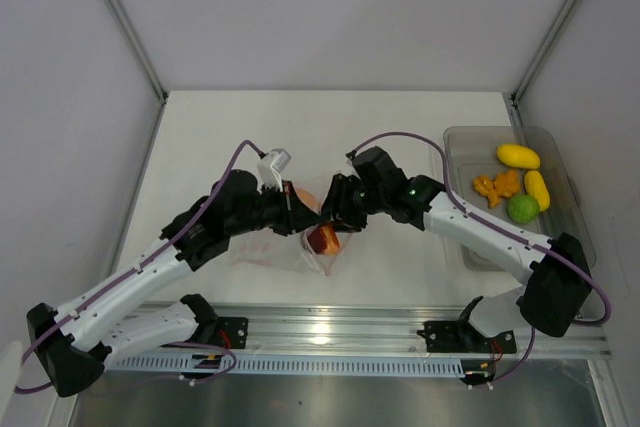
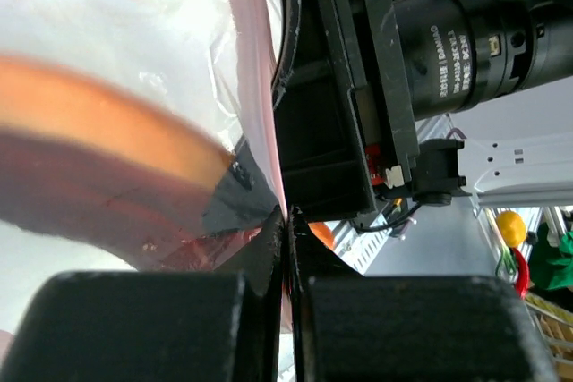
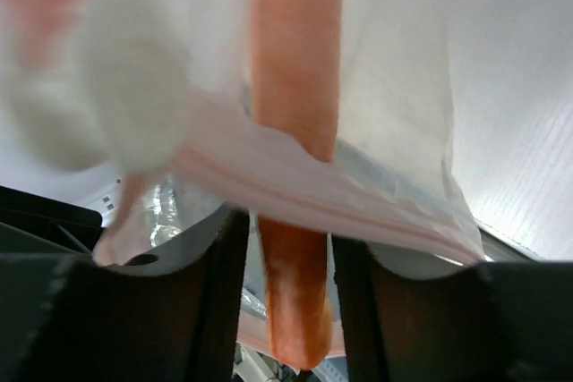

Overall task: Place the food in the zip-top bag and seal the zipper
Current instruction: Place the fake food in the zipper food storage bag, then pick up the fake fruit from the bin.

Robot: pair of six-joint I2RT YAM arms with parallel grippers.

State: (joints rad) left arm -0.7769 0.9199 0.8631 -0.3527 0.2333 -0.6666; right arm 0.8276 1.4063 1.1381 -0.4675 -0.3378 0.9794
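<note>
Bright, even overhead light in the top view, pretty sharp all round, just soft faint shadows on the white table (image 1: 200, 147) and a hot glare patch on the metal rail (image 1: 320, 325). Wrist views way too close though: bag (image 3: 394, 87) washed out and milky, orange piece (image 3: 295, 60) smeared, everything near mushy and out of focus.

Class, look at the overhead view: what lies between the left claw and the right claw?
The zip-top bag, with a reddish-orange food piece at its mouth, lies between the left claw and the right claw, as the top view shows.
</note>
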